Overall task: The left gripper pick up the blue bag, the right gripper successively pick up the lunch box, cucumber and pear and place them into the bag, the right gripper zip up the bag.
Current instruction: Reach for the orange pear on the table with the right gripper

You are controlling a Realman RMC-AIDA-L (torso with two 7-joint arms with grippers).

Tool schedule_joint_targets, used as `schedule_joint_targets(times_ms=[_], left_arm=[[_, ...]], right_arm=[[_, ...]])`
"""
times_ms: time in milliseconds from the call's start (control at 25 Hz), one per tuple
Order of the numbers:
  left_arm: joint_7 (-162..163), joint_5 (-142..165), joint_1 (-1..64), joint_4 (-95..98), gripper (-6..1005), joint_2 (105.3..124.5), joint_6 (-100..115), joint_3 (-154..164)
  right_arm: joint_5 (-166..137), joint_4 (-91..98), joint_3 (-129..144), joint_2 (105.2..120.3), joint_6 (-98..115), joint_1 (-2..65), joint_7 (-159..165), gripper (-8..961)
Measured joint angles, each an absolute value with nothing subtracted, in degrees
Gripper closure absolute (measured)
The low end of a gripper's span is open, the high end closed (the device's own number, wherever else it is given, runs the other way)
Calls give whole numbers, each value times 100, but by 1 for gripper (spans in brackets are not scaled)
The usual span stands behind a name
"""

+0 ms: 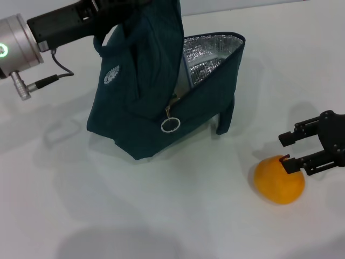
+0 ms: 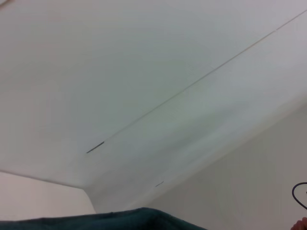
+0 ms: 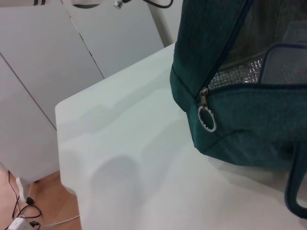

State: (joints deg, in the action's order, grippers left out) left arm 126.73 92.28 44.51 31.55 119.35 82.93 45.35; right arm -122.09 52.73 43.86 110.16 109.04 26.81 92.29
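Observation:
The blue bag [image 1: 140, 108] hangs tilted over the white table, its mouth open and its silver lining showing. My left gripper [image 1: 102, 19] holds it up by one side of its top. The zipper's ring pull [image 1: 170, 125] dangles at the front, and the right wrist view shows the ring pull [image 3: 207, 119] too. Inside the bag's mouth sits the lunch box [image 3: 287, 62], clear with a blue rim. The orange pear [image 1: 278, 181] lies on the table at the right. My right gripper [image 1: 289, 150] is open beside its top, one finger touching it. The cucumber is out of view.
The white table [image 1: 161, 216] stretches bare in front of the bag. In the right wrist view the table edge [image 3: 64, 143] drops to a floor with cables [image 3: 21, 213], beside white cabinet panels. A strip of teal bag fabric [image 2: 134, 219] shows in the left wrist view.

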Motion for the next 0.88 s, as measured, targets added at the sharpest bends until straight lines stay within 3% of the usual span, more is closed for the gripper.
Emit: schedule_joint_targets(times_ms=[240,440,680,880], left_arm=[[12657,9205,4464,3155,946,11927,8288,4535],[12656,9202,4465,3155,946,11926,8287,4535],[12656,9201,4448,3155,946,11926,8287,4535],[12656,9201,4424,3156,946,11926,8305,4535]], right_arm=[[-12215,5273,4400,11022,10899,2681,9262,271],[-12364,5273,4494,11022,10898,2751,9484,505],[-12483,5275,4533,11021,10898,2801,9653,677],[-12489,5302,4535,11072,10863,2806,9658,721]])
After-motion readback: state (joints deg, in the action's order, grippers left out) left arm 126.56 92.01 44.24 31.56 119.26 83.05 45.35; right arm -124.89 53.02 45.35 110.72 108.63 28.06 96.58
